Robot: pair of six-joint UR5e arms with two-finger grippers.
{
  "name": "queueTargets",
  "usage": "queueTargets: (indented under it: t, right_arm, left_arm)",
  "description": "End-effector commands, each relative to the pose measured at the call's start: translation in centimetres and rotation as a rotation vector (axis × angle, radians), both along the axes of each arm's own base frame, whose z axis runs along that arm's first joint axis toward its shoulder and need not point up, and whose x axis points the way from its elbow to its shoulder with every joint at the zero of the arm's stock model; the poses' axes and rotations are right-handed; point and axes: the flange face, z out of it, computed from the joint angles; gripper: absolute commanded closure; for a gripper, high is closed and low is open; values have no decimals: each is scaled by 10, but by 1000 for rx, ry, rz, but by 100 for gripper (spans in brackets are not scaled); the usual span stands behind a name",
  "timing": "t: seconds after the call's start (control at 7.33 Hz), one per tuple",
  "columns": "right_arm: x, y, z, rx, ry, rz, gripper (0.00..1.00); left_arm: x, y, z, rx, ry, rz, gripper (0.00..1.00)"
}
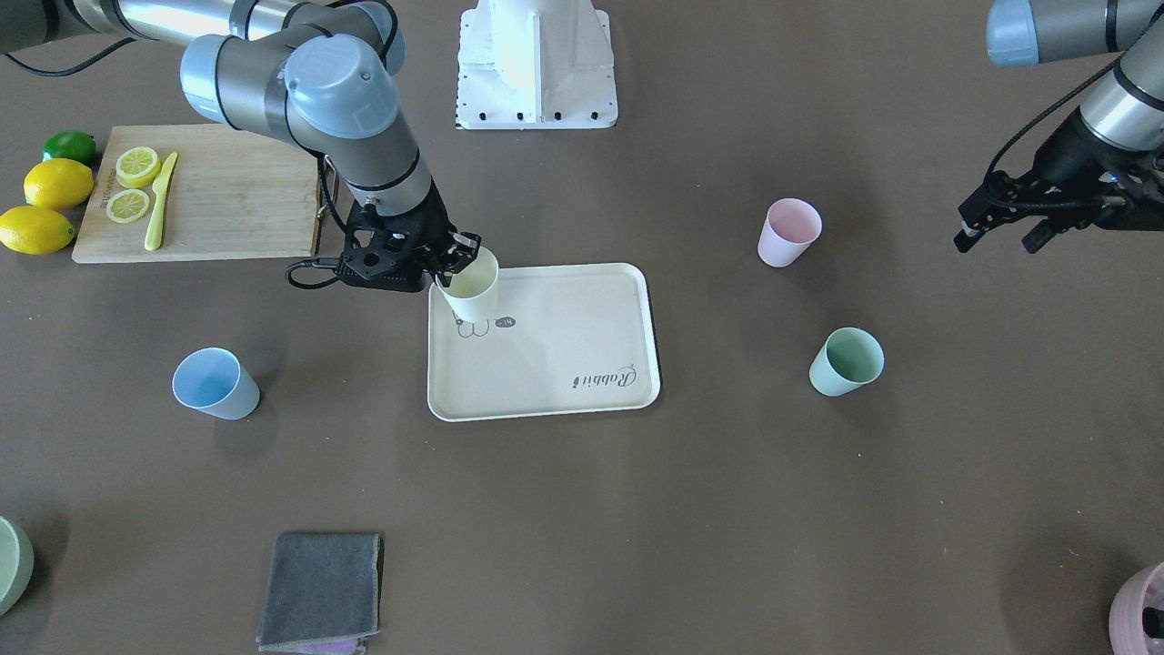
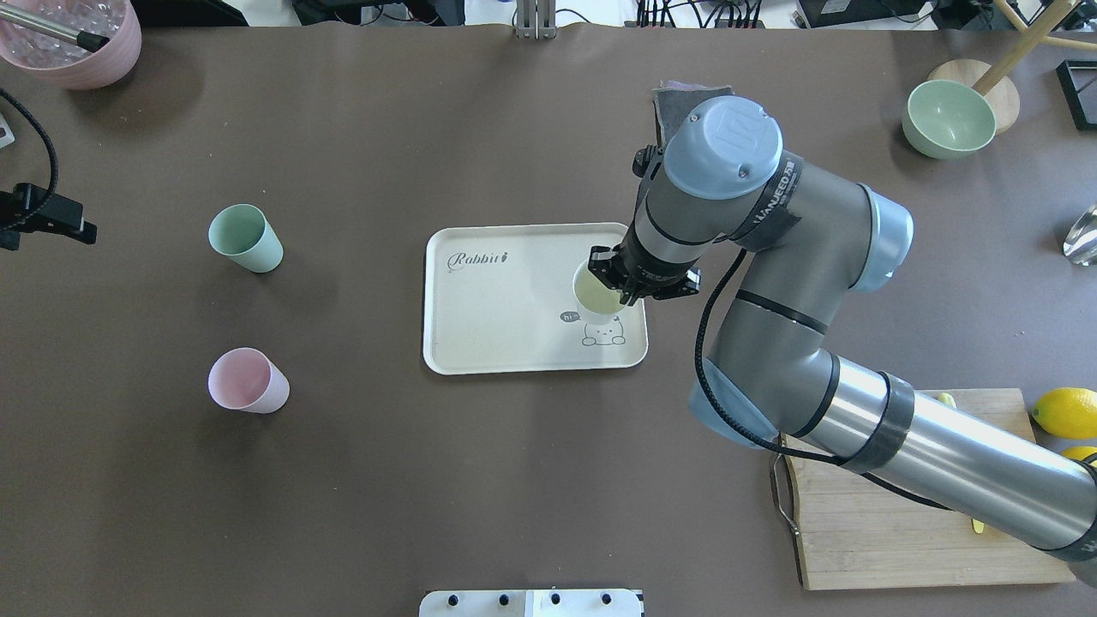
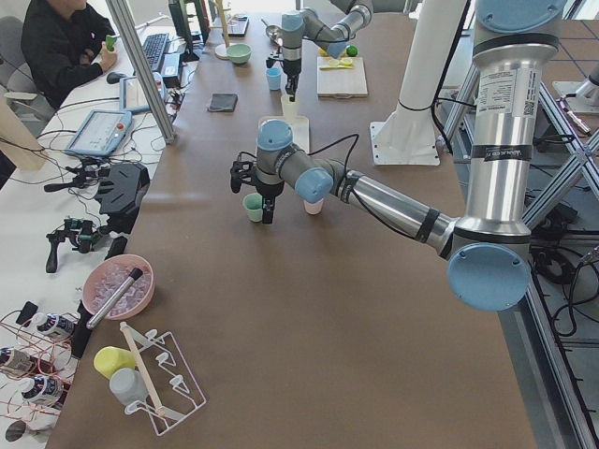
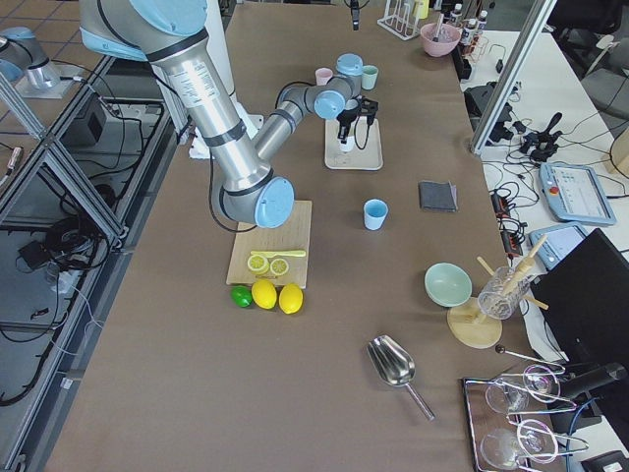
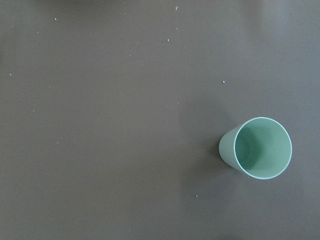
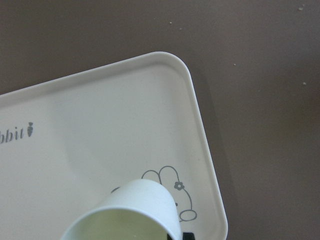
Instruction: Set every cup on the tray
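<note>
My right gripper [image 1: 457, 257] is shut on the rim of the pale yellow cup [image 1: 471, 289] and holds it tilted over the cream tray [image 1: 564, 364], at the corner with the cartoon animal. I cannot tell whether the cup touches the tray. The cup [image 6: 130, 210] and tray [image 6: 100, 130] show in the right wrist view. The pink cup [image 1: 787, 232] and mint green cup [image 1: 846, 361] stand on the table beside the tray. The light blue cup [image 1: 215, 383] stands on the other side. My left gripper [image 1: 998, 240] is open and empty, above the table near the mint cup [image 5: 256, 148].
A wooden cutting board [image 1: 227, 218] with lemon slices and a yellow knife lies behind the right arm, with lemons [image 1: 56, 182] and a lime beside it. A grey cloth [image 1: 323, 587], a pale-green bowl [image 2: 950, 118] and a pink pot [image 2: 73, 38] sit near the far edge.
</note>
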Motion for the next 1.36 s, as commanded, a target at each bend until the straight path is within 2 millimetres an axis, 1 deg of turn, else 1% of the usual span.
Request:
queueTargets:
  t: [0.0, 0.14, 0.27, 0.41, 0.55, 0.68, 0.82, 0.95, 1.09, 1.23]
  right_arm:
    - [-26, 8, 14, 6, 26, -8, 100]
    - [-30, 6, 19, 9, 25, -8, 100]
    - [-33, 4, 22, 17, 12, -8, 100]
    - [-33, 4, 22, 17, 10, -6, 3]
    - [-32, 3, 16, 20, 4, 7, 0]
    - [-18, -4, 3, 11, -17, 39, 0]
    - [1, -17, -5, 8, -34, 59, 0]
    - [21, -30, -6, -14, -54, 60, 0]
    - [33, -40, -7, -22, -64, 67, 0]
    - [48, -47, -7, -33, -79, 70, 0]
  left_arm:
    - [15, 25, -12, -28, 20, 13, 2]
    - [15, 29, -12, -27, 19, 18, 2]
    - [22, 33, -14, -35, 22, 26, 2]
    - [33, 37, -13, -47, 23, 40, 3]
    - [34, 40, -15, -46, 25, 46, 2]
    - [41, 51, -11, -43, 1, 53, 3]
    - [59, 72, -21, -61, -6, 36, 3]
    - [87, 90, -29, -75, -23, 22, 3]
    - [114, 102, -26, -70, -51, 12, 3]
    - [129, 108, -23, -66, -51, 11, 3]
